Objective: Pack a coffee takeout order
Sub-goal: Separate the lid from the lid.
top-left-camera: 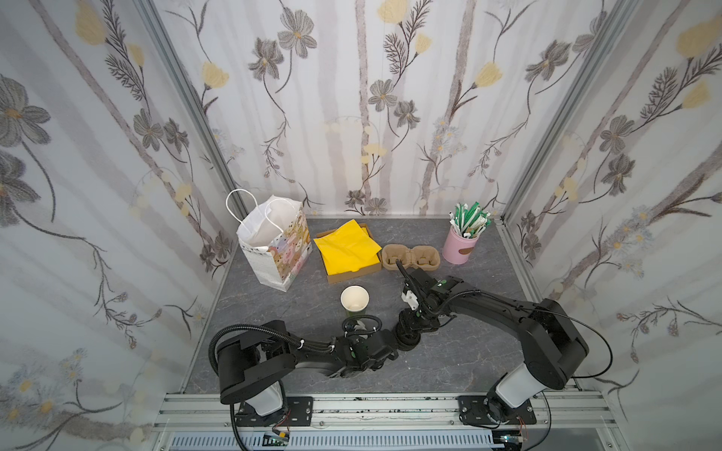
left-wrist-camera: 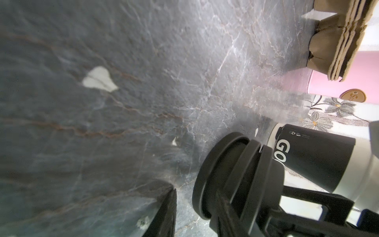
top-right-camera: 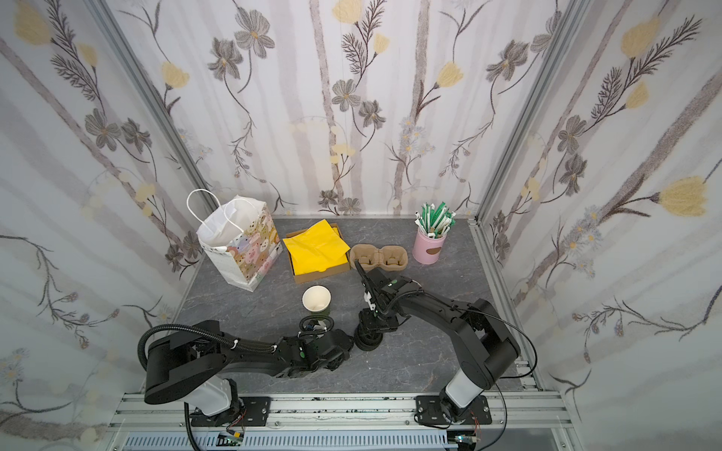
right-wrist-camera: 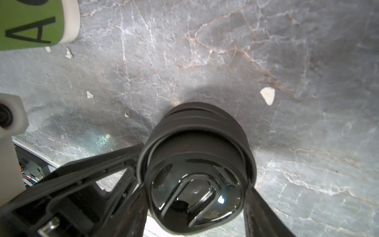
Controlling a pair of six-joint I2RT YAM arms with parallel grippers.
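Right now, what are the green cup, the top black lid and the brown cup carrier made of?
The green cup is likely paper: matte, with a rolled cream rim. The black lid is probably plastic: glossy, with bright reflections and moulded ridges. The brown cup carrier seems to be moulded paper pulp: dull and rough, with ragged layered edges.

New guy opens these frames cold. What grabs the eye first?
The bright yellow napkins in a cardboard box at the back of the table, between the patterned paper bag and the pulp cup carrier. Then the green cup, upright and lidless mid-table. Beside it, nearer the robot, stands a stack of black lids, with the right gripper clamped on the top lid.
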